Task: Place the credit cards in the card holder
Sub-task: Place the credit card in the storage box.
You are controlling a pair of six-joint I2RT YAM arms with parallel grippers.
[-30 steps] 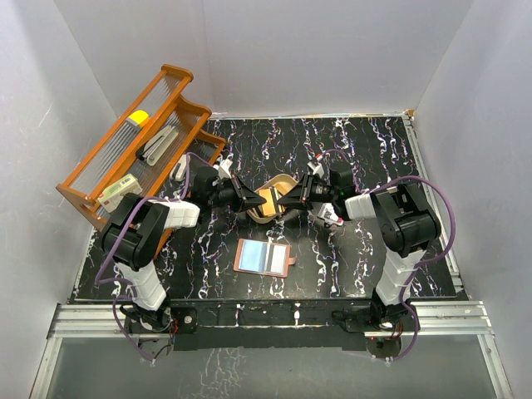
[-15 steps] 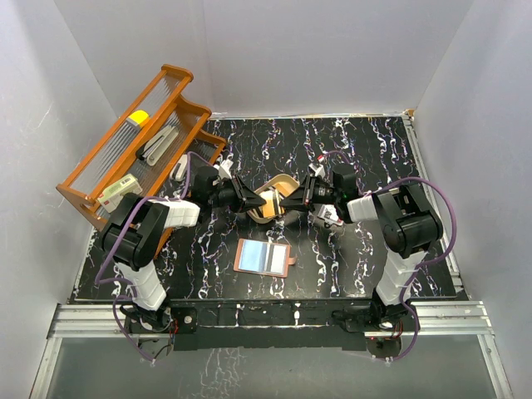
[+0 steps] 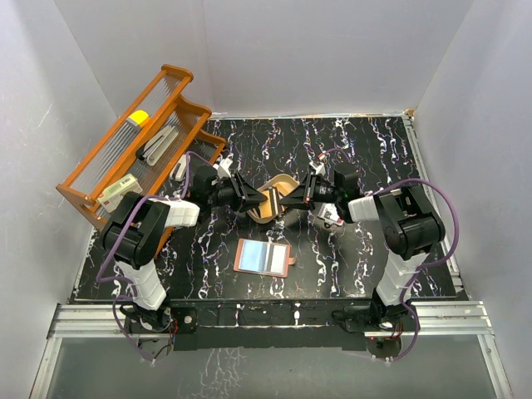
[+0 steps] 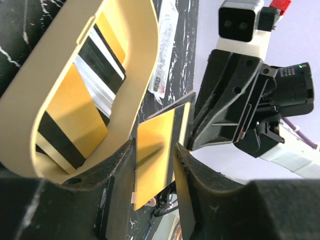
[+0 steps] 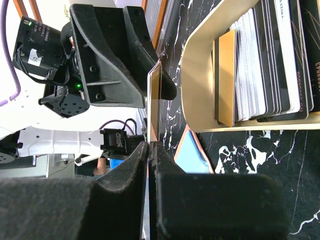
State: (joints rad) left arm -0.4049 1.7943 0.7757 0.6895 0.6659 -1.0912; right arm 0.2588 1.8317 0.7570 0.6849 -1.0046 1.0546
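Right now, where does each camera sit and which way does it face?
Top external: above, behind the bases, looking down on the table, tan tray, card holder; both arms show.
Left wrist: faces past the open left end effector at the orange credit card and right end effector.
Right wrist: faces along the right end effector, shut on that card, towards the left one.
Shared: both wrist views show card and tray.

**Twin black-and-white arms with purple cables**

The left arm (image 3: 137, 241) and right arm (image 3: 407, 233) match: white lower links, bulky black joint housings, and a purple cable looping beside each. Over the middle of the bench (image 3: 349, 266), the left claw (image 4: 155, 150) and right claw (image 5: 150, 145) are matte black with thick wedge-shaped fingers. A white two-lens camera block sits behind the right one, with a small green light on the black motor housing beside it.
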